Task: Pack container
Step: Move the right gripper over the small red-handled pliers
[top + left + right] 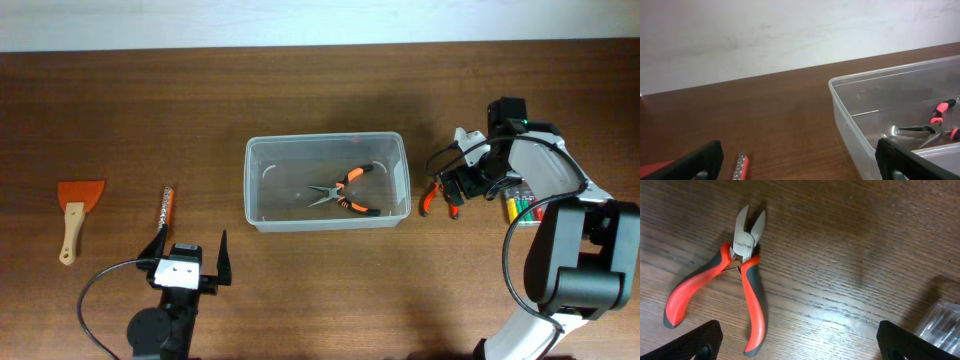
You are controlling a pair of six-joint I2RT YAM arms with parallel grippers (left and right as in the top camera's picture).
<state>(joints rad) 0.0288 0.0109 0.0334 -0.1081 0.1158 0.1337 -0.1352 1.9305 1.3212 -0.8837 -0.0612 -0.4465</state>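
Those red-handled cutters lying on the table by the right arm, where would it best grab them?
Probably from straight above, at the neck just below the pivot of the cutters. They lie flat on the table, and there the two handles sit close together before splaying apart, so the open right end effector could close across both.

One container [326, 138], one scraper [76, 205], one bit strip [166, 208], two pliers [343, 190].
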